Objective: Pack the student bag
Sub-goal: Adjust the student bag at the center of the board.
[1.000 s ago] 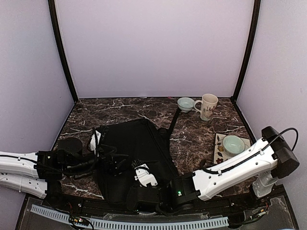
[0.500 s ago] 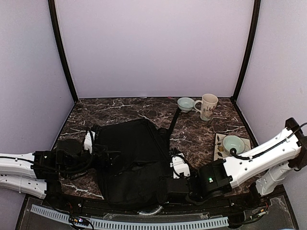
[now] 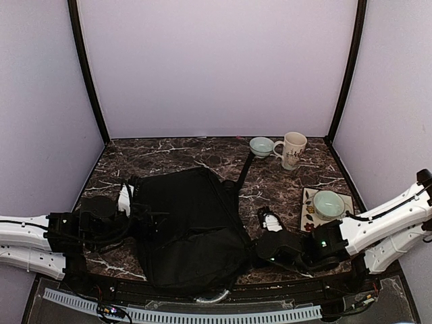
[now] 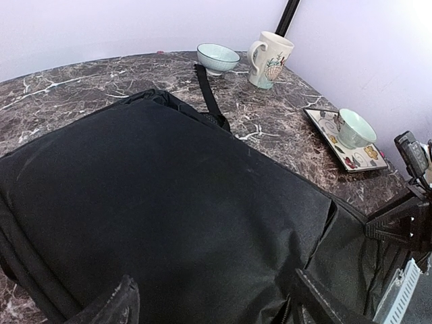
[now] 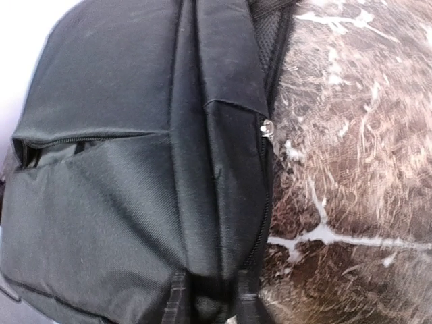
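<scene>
There is one student bag [image 3: 185, 223]. There are two pale green bowls: one [image 3: 261, 146] beyond the bag's far right corner, the other [image 3: 328, 202] to the bag's right, sitting on the one patterned plate [image 3: 308, 216]. One mug [image 3: 293, 149] stands beside the far bowl. Two robot arms flank the bag, one on its left [image 3: 27, 233] and one on its right [image 3: 378, 226].

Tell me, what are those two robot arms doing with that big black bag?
They're working on the student bag, which lies flat on the marble table. The left gripper sits wide open at the bag's left edge. The right gripper straddles a fold at the bag's near right corner, jaws narrow; I can't tell whether it's pinching. Neither holds anything else.
</scene>
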